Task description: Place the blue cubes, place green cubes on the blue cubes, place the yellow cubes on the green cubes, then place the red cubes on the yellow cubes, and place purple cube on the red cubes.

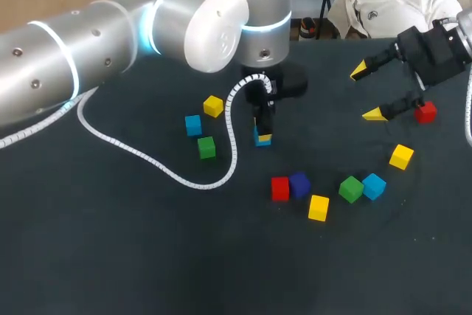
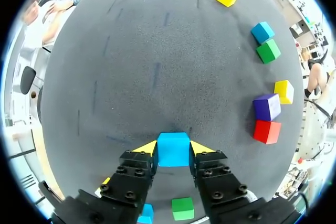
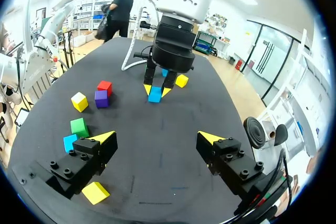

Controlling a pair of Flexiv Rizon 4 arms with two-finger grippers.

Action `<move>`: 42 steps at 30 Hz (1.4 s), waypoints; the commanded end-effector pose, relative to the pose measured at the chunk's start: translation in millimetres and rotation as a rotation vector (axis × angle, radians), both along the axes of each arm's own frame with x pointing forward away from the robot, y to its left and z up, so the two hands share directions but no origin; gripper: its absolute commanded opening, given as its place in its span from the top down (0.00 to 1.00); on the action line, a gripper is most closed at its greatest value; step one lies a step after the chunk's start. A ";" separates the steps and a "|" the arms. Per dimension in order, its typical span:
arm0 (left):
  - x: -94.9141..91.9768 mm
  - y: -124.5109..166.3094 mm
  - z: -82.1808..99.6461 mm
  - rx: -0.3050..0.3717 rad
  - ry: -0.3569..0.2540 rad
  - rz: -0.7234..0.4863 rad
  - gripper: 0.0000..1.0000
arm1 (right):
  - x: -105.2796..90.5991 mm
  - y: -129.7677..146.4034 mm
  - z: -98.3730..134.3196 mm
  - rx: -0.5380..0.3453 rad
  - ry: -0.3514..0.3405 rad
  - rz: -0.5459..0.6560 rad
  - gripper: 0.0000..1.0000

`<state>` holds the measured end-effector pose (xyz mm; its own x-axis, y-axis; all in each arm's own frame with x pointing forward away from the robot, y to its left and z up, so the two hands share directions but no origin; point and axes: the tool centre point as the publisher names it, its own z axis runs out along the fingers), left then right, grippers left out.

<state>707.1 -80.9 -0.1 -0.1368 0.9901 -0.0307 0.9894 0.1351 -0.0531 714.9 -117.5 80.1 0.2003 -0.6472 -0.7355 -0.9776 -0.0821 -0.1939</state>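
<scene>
While the left gripper (image 1: 262, 129) points straight down near the middle of the table (image 1: 147, 256) in the head view, its yellow tips pinch the held blue cube (image 1: 262, 139) low at the dark surface. Just left of that cube lie a yellow cube (image 1: 213, 105), a second blue cube (image 1: 193, 125) and a green cube (image 1: 206, 147). Well to its right, the right gripper (image 1: 369, 94) hangs with its fingers spread wide, and a far red cube (image 1: 425, 113) lies just beside the base of one finger.

From the left wrist, the held blue cube (image 2: 173, 149) sits squarely between both tips, touched from two sides. Ahead of it and off to one side, a purple cube (image 2: 267, 107) and a near red cube (image 2: 267, 131) stand side by side.

From the right wrist, the right gripper (image 3: 156, 138) is wide open over bare table. The held blue cube (image 3: 155, 95) is well ahead of it, clamped in the left gripper's tips.
</scene>
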 end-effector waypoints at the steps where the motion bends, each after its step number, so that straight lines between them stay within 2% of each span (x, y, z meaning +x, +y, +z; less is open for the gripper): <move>1: 1.4 -1.6 -0.6 -0.002 0.001 -0.003 1.00 | 0.2 0.1 -0.4 0.002 -0.001 0.000 0.00; 14: 1.3 0.5 -3.2 0.013 0.004 -0.004 0.99 | 0.2 0.1 -0.4 0.002 -0.001 0.000 0.00; 17: 1.2 -1.2 -2.7 0.014 0.005 -0.006 0.52 | 0.2 0.1 -0.4 0.002 -0.001 0.000 0.00; 18: 0.8 -2.2 -2.0 0.014 0.006 -0.007 0.00 | 0.2 0.1 -0.4 0.002 -0.001 0.000 0.00; 29: -4.1 -1.6 17.9 -0.067 -0.015 -0.009 0.00 | 0.2 0.1 -0.4 0.002 -0.001 0.000 0.00; 33: -10.3 -0.3 37.0 -0.116 -0.052 -0.045 0.00 | 0.2 0.1 -0.4 0.002 -0.001 0.000 0.00; 35: -14.1 -0.2 44.5 -0.115 -0.059 -0.080 0.00 | 0.2 0.1 -0.4 0.002 -0.001 0.000 0.00; 36: -16.6 0.6 47.7 -0.158 -0.073 -0.092 0.00 | 0.2 0.1 -0.4 0.002 -0.001 0.000 0.00; 42: -30.6 8.3 66.6 -0.229 -0.131 -0.153 0.00 | 0.2 0.1 -0.4 0.002 -0.001 0.000 0.00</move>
<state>697.4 -89.5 59.4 0.0182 0.9840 -0.1774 0.9998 -0.0188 -0.0018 715.0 -117.5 80.1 0.2003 -0.6472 -0.7355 -0.9776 -0.0821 -0.1939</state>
